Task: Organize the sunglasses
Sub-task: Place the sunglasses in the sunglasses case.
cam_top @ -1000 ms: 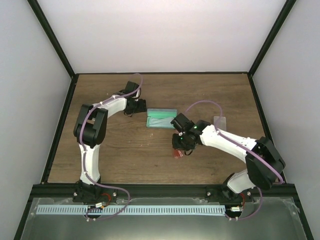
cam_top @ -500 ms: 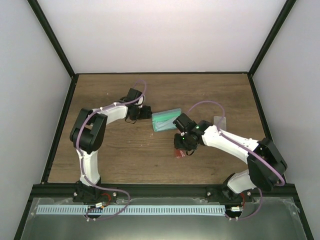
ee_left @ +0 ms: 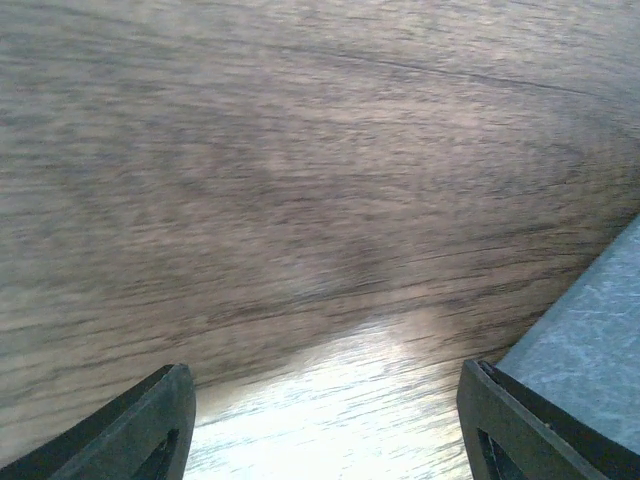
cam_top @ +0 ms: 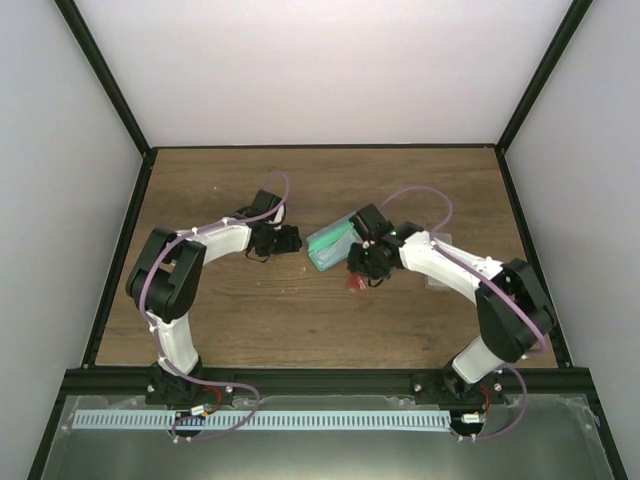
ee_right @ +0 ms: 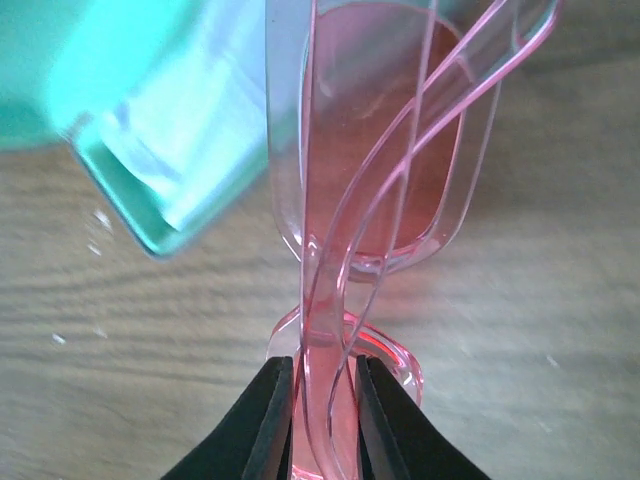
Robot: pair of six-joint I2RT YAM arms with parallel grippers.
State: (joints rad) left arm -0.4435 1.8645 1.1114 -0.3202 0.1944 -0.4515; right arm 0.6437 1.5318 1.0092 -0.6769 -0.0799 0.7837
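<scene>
Sunglasses, top cropped, sit pinched in right gripper; left gripper gapes empty.

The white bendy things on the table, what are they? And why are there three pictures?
They are two robot arms, the left arm and the right arm, bolted to a wooden table. One picture looks down from above; the other two come from a small camera on each wrist. Each arm ends in a two-fingered pincher called an end effector. The right end effector is pinching see-through pink sunglasses beside an open green case. The left end effector is open and holds nothing; its camera sees mostly bare wood.
</scene>
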